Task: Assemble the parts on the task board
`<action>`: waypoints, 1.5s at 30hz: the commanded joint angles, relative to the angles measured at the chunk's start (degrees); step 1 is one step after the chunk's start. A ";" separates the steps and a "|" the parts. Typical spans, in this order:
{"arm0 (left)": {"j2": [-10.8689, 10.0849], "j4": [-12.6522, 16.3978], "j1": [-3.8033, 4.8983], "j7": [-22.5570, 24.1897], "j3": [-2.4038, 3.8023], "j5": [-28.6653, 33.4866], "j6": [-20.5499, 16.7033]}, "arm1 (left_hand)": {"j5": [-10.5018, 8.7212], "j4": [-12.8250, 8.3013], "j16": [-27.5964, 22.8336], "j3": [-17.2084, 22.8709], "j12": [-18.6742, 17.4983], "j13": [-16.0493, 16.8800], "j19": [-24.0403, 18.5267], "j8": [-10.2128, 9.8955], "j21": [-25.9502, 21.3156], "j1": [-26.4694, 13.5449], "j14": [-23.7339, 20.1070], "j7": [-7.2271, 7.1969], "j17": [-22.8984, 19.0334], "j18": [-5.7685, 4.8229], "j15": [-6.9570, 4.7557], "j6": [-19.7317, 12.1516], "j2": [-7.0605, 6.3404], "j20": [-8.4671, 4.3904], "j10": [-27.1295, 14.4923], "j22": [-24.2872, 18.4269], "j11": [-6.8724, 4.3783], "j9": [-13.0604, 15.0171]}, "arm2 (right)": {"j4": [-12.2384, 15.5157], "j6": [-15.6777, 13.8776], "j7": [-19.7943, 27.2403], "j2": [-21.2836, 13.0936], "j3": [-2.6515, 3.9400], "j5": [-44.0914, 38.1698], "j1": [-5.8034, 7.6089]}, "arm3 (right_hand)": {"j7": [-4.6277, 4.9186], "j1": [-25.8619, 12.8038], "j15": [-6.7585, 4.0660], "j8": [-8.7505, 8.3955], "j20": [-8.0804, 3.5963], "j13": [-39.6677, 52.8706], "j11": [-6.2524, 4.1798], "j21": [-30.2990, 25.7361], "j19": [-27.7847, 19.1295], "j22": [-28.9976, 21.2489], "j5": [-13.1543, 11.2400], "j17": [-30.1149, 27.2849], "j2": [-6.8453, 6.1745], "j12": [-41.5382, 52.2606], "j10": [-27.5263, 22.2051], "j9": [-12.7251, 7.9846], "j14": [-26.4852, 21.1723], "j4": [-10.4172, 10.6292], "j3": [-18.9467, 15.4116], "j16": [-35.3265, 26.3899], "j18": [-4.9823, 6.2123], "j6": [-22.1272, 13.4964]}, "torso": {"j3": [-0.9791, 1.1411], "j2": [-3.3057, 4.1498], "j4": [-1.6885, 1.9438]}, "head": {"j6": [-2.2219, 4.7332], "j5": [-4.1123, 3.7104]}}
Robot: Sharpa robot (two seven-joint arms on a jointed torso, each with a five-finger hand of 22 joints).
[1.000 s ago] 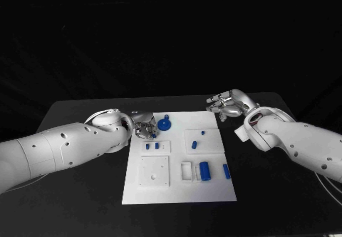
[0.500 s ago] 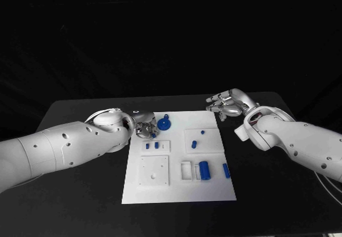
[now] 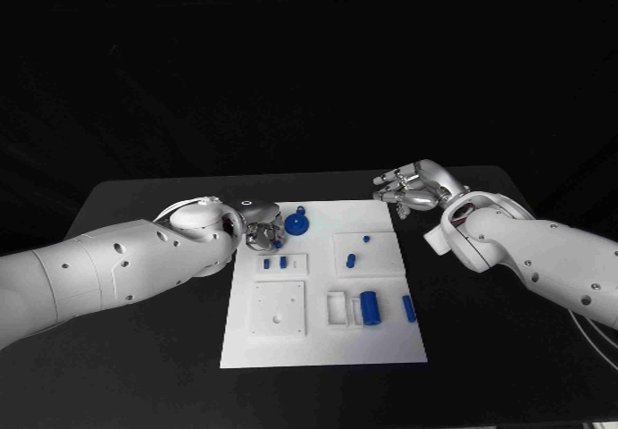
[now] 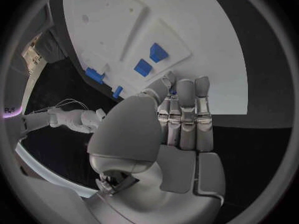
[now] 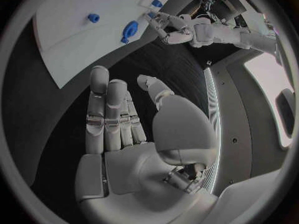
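Observation:
The white task board (image 3: pixel 387 340) lies in the middle of the table. My left hand (image 3: pixel 262 225) hangs over its far left corner, right beside a blue ring-shaped part (image 3: pixel 296 222). In the left wrist view the left hand (image 4: pixel 174 124) keeps its fingers pressed together with the thumb against them, and I see a small blue part between them. Two small blue parts (image 3: pixel 273 264) stand in a recessed plate just in front of it. My right hand (image 3: pixel 413 188) hovers over the black table off the board's far right corner, fingers spread and empty.
More blue parts sit on the board: two pegs (image 3: pixel 352 261) at centre right, a cylinder (image 3: pixel 371 308) and a bar (image 3: pixel 408 308) near the front right. A white square plate (image 3: pixel 279 310) lies at the front left. Black table surrounds the board.
My left hand has shifted very slightly by the ring-shaped part. The right hand and the parts on the board stay where they were.

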 commanded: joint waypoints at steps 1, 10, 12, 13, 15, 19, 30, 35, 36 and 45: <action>-0.39 0.08 -0.52 0.02 -0.41 -0.33 -0.70 | -1.72 0.30 -0.33 -0.43 0.33 -0.08 -0.44 0.01 -0.41 -0.17 -0.54 -0.76 -0.08 0.60 -0.08 -2.39 -0.51 -0.07 0.14 0.94 -0.39 -0.14 | 0.01 0.59 0.67 -0.07 0.03 0.00 -0.04 | 0.13 -0.74 0.35 0.02 0.37 -0.08 0.12 0.12 1.89 -0.05 0.14 -0.03 -0.04 -0.19 -0.47 0.07 0.18 0.08 0.33 0.20 1.02 0.33 | -0.09 0.06 0.05 | 0.05 -0.11; -0.86 0.14 -0.52 0.27 -0.38 0.48 -4.43 | -2.30 0.81 -0.25 0.15 0.35 -0.08 0.54 0.04 -1.69 0.46 -0.41 -2.26 -0.20 0.14 -0.33 -11.38 -2.37 -0.43 0.77 0.92 -0.69 -0.18 | -0.10 0.64 0.65 -0.05 0.03 0.02 -0.04 | 0.21 -0.72 0.42 0.02 0.42 -0.09 0.27 0.04 1.91 -0.14 0.13 -0.07 -0.06 -0.23 -0.96 0.07 0.18 0.08 0.18 0.20 1.07 0.14 | 0.00 0.00 -0.03 | 0.04 0.01; -0.90 0.06 -0.52 0.24 -0.38 0.59 -4.71 | -2.29 1.09 -0.29 0.34 0.35 -0.08 0.78 0.01 -2.12 0.80 -0.35 -2.46 -0.26 0.09 -0.35 -13.37 -2.69 -0.47 0.83 1.01 -0.68 -0.22 | -0.11 0.71 0.63 -0.05 0.03 0.02 -0.04 | 0.21 -0.70 0.44 0.03 0.44 -0.09 0.30 0.05 1.92 -0.15 0.13 -0.08 -0.06 -0.22 -1.08 0.07 0.19 0.07 0.15 0.21 1.09 0.12 | 0.00 0.02 0.02 | 0.00 0.04; -0.91 0.02 -0.52 0.23 -0.38 0.63 -4.80 | -2.29 1.19 -0.31 0.37 0.34 -0.08 0.83 -0.02 -2.23 0.85 -0.36 -2.44 -0.28 0.08 -0.35 -13.70 -2.76 -0.47 0.82 1.03 -0.67 -0.24 | -0.12 0.74 0.62 -0.04 0.03 0.02 -0.04 | 0.22 -0.68 0.46 0.02 0.45 -0.09 0.32 0.07 1.93 -0.15 0.11 -0.08 -0.06 -0.21 -1.14 0.07 0.20 0.06 0.14 0.21 1.10 0.11 | 0.01 0.01 0.02 | 0.00 0.04; -0.93 -0.03 -0.52 0.18 -0.38 0.68 -4.89 | -2.31 1.33 -0.32 0.40 0.34 -0.08 0.96 -0.03 -2.45 1.03 -0.36 -2.48 -0.31 0.07 -0.35 -14.28 -2.92 -0.48 0.83 1.07 -0.67 -0.26 | -0.13 0.84 0.59 -0.02 0.03 0.02 -0.04 | 0.24 -0.64 0.47 0.02 0.47 -0.10 0.36 0.05 1.93 -0.17 0.10 -0.09 -0.06 -0.22 -1.27 0.07 0.19 0.03 0.12 0.21 1.13 0.10 | 0.02 -0.02 0.01 | 0.02 0.04; -1.05 -0.14 -0.52 -0.11 -0.37 0.73 -4.99 | -2.29 1.43 -0.33 0.43 0.34 -0.08 1.06 -0.03 -2.67 1.27 -0.36 -2.52 -0.33 0.06 -0.35 -14.27 -3.04 -0.49 0.79 1.13 -0.65 -0.26 | -0.14 1.33 0.39 -0.02 0.03 -0.01 -0.04 | 0.28 -0.50 0.56 0.02 0.54 -0.12 0.50 0.06 1.93 -0.21 0.00 -0.11 -0.09 -0.25 -1.79 0.07 0.19 -0.14 0.15 0.24 1.20 0.10 | 0.02 -0.02 -0.01 | 0.05 0.10; -2.01 -1.78 -0.50 0.79 0.48 6.56 -8.94 | -1.38 0.28 -1.78 2.39 0.35 -0.07 0.33 0.67 -2.27 2.66 -0.81 0.75 -1.03 0.90 0.25 -4.07 -2.12 -0.17 -0.83 1.46 0.51 -0.03 | 0.18 7.96 -3.79 0.11 0.03 -13.75 -0.16 | -0.23 1.63 0.70 -0.02 0.69 -0.16 0.54 0.40 1.80 0.24 -7.11 -0.07 0.83 -0.29 -2.57 0.07 0.00 -4.43 4.42 0.47 1.53 3.61 | 0.04 -0.10 -0.05 | 0.71 -0.09; -2.70 -3.04 -0.46 2.17 1.64 18.62 -11.54 | -1.14 -0.47 -8.46 2.98 0.39 -0.07 -3.30 0.11 -3.96 2.20 -3.93 1.29 -3.87 1.11 1.03 -2.85 -2.26 0.66 -2.20 1.04 1.26 -0.03 | 0.74 11.14 -6.11 0.18 0.03 -24.14 -0.19 | -0.87 1.49 0.64 0.07 0.73 -0.19 0.42 0.71 1.86 0.54 -9.59 -0.08 1.03 -0.41 -2.43 0.12 0.15 -5.46 5.37 0.62 1.32 5.61 | 0.08 -0.06 0.03 | 1.37 -0.94; -3.03 -3.43 -0.44 3.01 2.12 24.49 -12.55 | -1.20 -0.51 -10.45 2.85 0.35 -0.09 -3.74 0.12 -4.65 1.81 -3.86 1.41 -4.69 1.10 1.16 -2.87 -2.34 0.87 -2.47 0.85 1.40 -0.03 | 1.04 12.40 -7.01 0.21 0.03 -27.55 -0.20 | -0.91 1.39 0.66 0.03 0.75 -0.20 0.44 0.80 1.87 0.60 -10.63 -0.10 1.03 -0.41 -2.49 0.11 0.17 -5.60 5.59 0.64 1.14 5.86 | 0.09 -0.06 0.05 | 1.42 -1.05; -5.08 -3.28 -0.17 10.64 3.57 48.70 -16.37 | -1.62 0.49 -30.32 2.61 0.23 -0.16 -8.50 0.08 -15.59 -0.45 -6.66 1.71 -12.36 -0.11 3.74 -4.48 -3.05 3.56 -5.37 -6.57 2.64 -0.06 | 2.72 16.47 -11.36 0.72 -0.19 -39.34 -0.30 | -0.77 1.47 0.93 0.01 0.87 -0.20 0.80 0.87 1.96 0.45 -14.64 -0.38 -0.03 -0.42 -3.83 0.07 0.35 -5.33 4.44 0.72 0.44 5.15 | -0.07 -0.06 0.06 | 1.69 -1.02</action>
